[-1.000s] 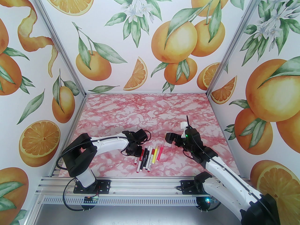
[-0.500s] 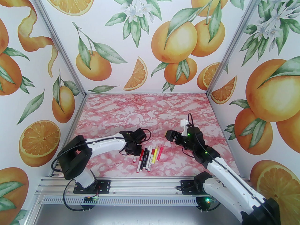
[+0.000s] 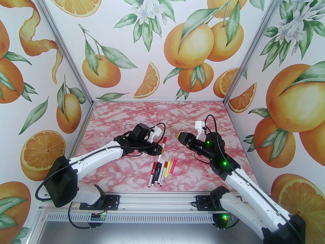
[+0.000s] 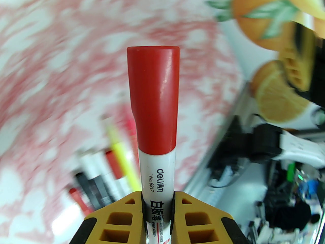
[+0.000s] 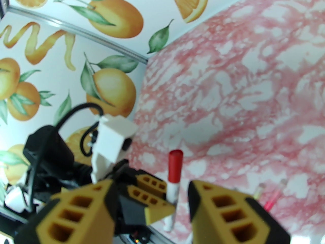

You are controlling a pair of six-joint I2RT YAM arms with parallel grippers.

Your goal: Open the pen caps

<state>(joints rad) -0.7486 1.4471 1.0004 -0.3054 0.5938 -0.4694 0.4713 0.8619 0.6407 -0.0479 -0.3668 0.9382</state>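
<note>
**1. Jaws.** My left jaws are clamped on the white barrel of the held pen, one yellow pad on each side, below the printed black lettering. My right jaws stand apart with a gap between the pads and carry nothing. In the overhead view they sit near 3 o'clock of the pen, apart from it.

**2. Task item.** The red cap is fully seated on the held pen, its rim meeting the barrel with no gap. The pen is lifted off the tabletop, capped end toward 12 o'clock. The cap stands clear above my left pads, exposed for a grip.

**3. Progress.** No cap is off. I judge this to be the first pen of the set, presented for pulling. The row of pens lies at 6 o'clock of the held pen, side by side on the tabletop. I count about six, though they are small in the overhead view, and I cannot confirm each cap.

**4. Materials.**
- Cap: smooth, glossy red plastic; a short cylinder with a slight taper and a flat end.
- Barrel: slim, round, hard white plastic.
- Pads: yellow, with a ribbed, hollow-celled form.
- Tabletop: flat, with a pink marbled print.
</note>
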